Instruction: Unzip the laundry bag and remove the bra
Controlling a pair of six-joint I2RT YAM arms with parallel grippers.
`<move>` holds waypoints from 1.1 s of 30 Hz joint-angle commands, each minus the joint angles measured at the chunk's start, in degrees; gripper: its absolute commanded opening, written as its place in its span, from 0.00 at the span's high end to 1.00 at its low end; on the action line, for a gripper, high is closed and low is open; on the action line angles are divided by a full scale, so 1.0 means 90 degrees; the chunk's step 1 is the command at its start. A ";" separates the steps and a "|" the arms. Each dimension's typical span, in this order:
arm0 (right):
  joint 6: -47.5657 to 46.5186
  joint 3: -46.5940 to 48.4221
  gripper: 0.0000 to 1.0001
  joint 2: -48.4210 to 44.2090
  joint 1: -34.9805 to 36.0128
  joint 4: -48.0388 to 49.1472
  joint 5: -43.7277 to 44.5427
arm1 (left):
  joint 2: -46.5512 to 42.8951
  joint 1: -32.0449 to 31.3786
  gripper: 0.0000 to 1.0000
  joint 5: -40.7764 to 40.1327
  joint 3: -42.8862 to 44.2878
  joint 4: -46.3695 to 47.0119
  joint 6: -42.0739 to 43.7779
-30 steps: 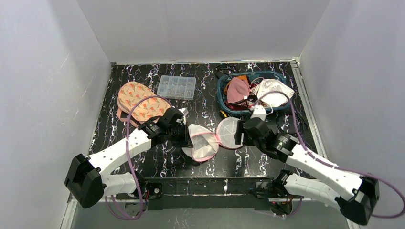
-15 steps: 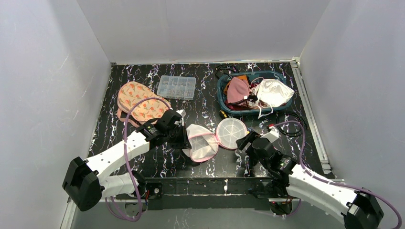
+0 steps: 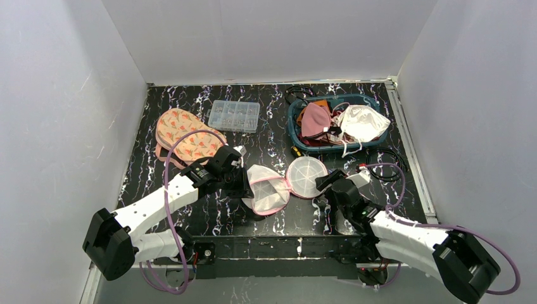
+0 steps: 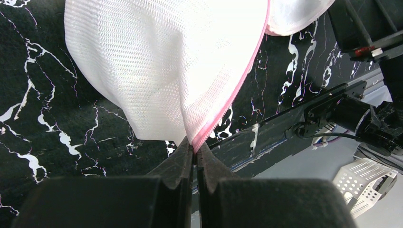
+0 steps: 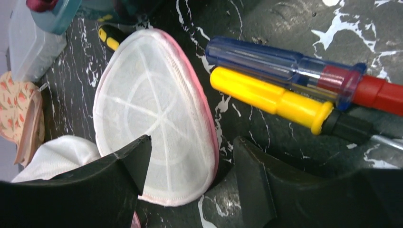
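— What is the left hand [image 4: 194, 152] doing?
— It is closed tight, pinching the pink-trimmed edge of the laundry bag [image 4: 166, 66] at the bottom centre of the left wrist view. The white mesh fans up from that pinch and fills the upper part of the frame.
— And the right hand [image 5: 190, 156]?
— Its fingers stand well apart and grip nothing. They sit low in the right wrist view, by the lower edge of the bag's round flat half [image 5: 152, 114]. Whether they touch it cannot be told.
— What lies beyond it?
— At the upper right, a yellow screwdriver [image 5: 271, 99] and a blue-handled screwdriver [image 5: 285, 64] lie side by side on the black marbled counter [image 5: 294, 23].
— And seen from above?
— The bag lies spread open in the middle of the frame, between the two hands. A peach patterned backpack [image 3: 183, 136] lies on the counter at the left, apart from the bag. A clear plastic box [image 3: 234, 115] sits just beside it, and a teal basket [image 3: 293, 126] of clothes stands at the upper right.
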 commanded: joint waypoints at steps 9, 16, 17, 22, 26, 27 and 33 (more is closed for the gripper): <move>-0.0489 -0.0107 0.57 0.0972 -0.0431 0.1436 -0.0365 | -0.0199 0.0038 1.00 0.0013 0.0015 -0.0281 0.0003; -0.0899 -0.0062 0.92 0.0234 -0.0427 0.0951 -0.0650 | -0.0339 0.0043 1.00 0.0043 -0.0052 -0.0341 -0.0074; -0.0944 -0.0024 0.99 0.0059 -0.0431 0.0776 -0.0729 | -0.0384 0.0040 1.00 0.0060 -0.0078 -0.0338 -0.0112; -0.0874 0.0134 0.99 -0.1041 -0.0430 -0.0444 -0.1109 | -0.0965 0.0033 0.80 0.0132 -0.0400 -0.0366 -0.0358; -0.0585 0.0326 0.99 -0.1748 -0.0431 -0.1612 -0.1246 | -0.1595 0.0033 0.56 -0.0050 -0.0722 -0.0512 -0.0577; -0.0504 0.0372 0.99 -0.1867 -0.0431 -0.1799 -0.1278 | -0.1755 0.0033 0.52 -0.0107 -0.0803 -0.0543 -0.0637; 0.0020 0.0722 0.99 -0.1921 -0.0421 -0.2427 -0.1543 | -0.2465 0.0006 0.40 -0.0541 -0.1277 -0.0654 -0.1060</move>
